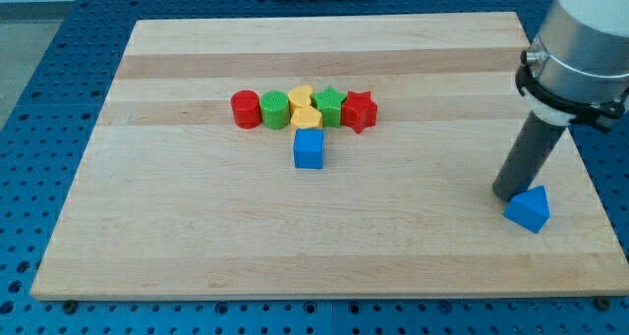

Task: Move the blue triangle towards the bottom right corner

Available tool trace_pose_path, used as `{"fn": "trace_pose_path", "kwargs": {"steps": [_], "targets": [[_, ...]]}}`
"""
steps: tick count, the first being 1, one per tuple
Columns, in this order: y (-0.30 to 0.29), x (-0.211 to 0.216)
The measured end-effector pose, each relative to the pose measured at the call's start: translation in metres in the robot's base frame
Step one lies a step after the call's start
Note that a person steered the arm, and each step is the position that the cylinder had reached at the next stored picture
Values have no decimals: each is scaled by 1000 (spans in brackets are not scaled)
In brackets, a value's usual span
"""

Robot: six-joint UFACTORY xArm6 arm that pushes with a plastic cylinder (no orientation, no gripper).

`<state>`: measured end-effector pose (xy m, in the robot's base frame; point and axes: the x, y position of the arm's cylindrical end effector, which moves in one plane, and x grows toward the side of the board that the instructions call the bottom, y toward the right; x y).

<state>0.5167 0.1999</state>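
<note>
Camera view, left to right: a block cluster [305, 109] and blue cube [309, 149] sit mid-board; my tip [510, 195], a bare rod with nothing to open or clamp, touches the blue triangle's [529, 209] upper-left side near the wooden board's [197, 237] bottom right corner. The triangle looks light, rigid, likely to slide easily; push a flat face. Its apex points up-right; no long axis shows.

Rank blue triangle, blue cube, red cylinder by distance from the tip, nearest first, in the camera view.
From my tip:
1. Blue triangle: right beside the tip, on its lower-right, near the board's bottom right corner.
2. Blue cube: mid-board, well to the view's left, just below the cluster.
3. Red cylinder: left end of the cluster, farthest away.
</note>
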Motion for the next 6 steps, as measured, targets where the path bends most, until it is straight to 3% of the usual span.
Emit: {"fn": "trace_pose_path", "kwargs": {"steps": [4,5,6], "targets": [[12,26],[-1,13],[-70,4]]}}
